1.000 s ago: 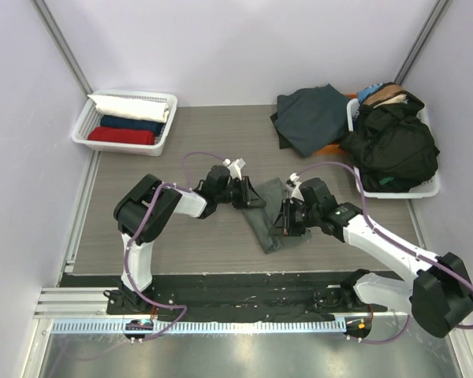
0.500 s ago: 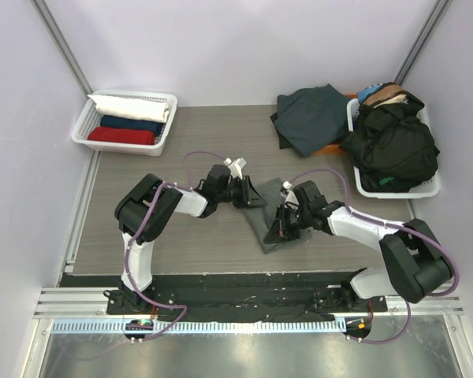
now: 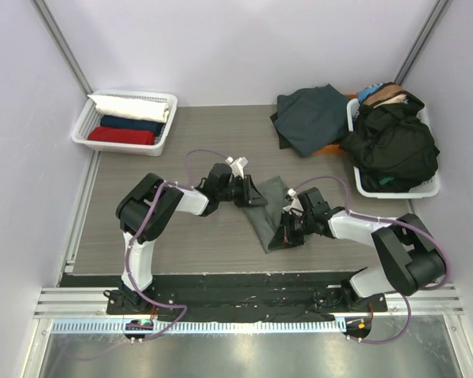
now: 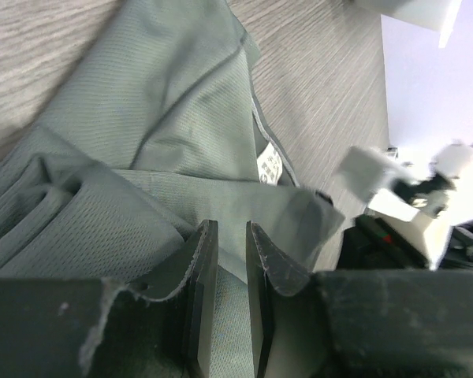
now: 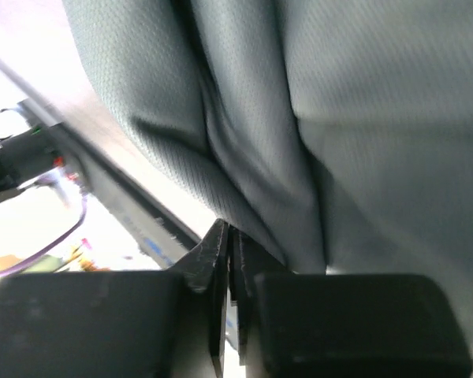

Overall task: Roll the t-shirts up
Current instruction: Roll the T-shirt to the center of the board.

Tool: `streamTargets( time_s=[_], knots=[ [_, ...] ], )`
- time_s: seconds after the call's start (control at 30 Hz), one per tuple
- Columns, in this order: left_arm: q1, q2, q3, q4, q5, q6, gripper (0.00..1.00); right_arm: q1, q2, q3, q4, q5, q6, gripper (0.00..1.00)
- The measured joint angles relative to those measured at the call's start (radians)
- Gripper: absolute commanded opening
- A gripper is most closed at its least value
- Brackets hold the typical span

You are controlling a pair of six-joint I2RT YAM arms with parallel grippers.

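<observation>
Out in the middle of the worktop (image 3: pixel 181 248), the grey-green t-shirt (image 3: pixel 266 213) lies folded into a long narrow band between the two arms. The left gripper (image 3: pixel 254 197) is at the band's far left edge, jaws drawn narrow with a fold of cloth pinched between them. Its wrist view shows the neck label (image 4: pixel 268 165) just beyond the fingers. The right gripper (image 3: pixel 288 232) is down low at the near left corner, jaws pressed together right at the hem. Whether any cloth is caught in there, I cannot tell.

This looks like squaring up the band, with no roll begun yet. Next, I'd say, one end needs turning over onto itself, tight and even, while the other end is held flat. Finished rolls (image 3: pixel 130 122) sit in the left basket (image 3: pixel 80 132), and a pile of shirts (image 3: pixel 390 146) waits at far right.
</observation>
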Motion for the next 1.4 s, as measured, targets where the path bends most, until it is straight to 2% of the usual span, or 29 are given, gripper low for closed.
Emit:
streamTargets(
  time_s=[0.1, 0.27, 0.4, 0.5, 0.7, 0.93, 1.1, 1.4],
  knots=[
    [0.000, 0.005, 0.007, -0.001, 0.000, 0.002, 0.25, 0.019, -0.085, 0.031, -0.106, 0.098, -0.026, 0.30],
    [0.000, 0.014, 0.019, -0.001, 0.006, 0.002, 0.25, 0.122, -0.271, 0.172, -0.267, 0.318, -0.063, 0.36],
    [0.000, 0.019, 0.024, -0.002, 0.011, 0.002, 0.25, 0.296, -0.332, 0.274, -0.311, 0.539, -0.082, 0.45],
    [0.000, 0.024, 0.033, -0.005, 0.015, 0.002, 0.25, 0.462, -0.300, 0.322, -0.341, 0.731, -0.093, 0.52],
    [0.004, 0.049, 0.067, -0.010, 0.028, 0.001, 0.25, 0.706, -0.070, 0.430, -0.422, 1.126, -0.100, 0.64],
    [0.014, 0.071, 0.105, -0.033, 0.050, 0.002, 0.25, 0.938, 0.295, 0.667, -0.575, 1.566, -0.102, 0.70],
    [0.021, 0.081, 0.116, -0.034, 0.069, -0.002, 0.25, 1.006, 0.560, 0.830, -0.761, 1.802, 0.005, 0.69],
    [0.029, 0.093, 0.127, -0.032, 0.100, -0.003, 0.25, 0.996, 0.818, 0.874, -0.941, 1.974, 0.076, 0.69]
  ],
)
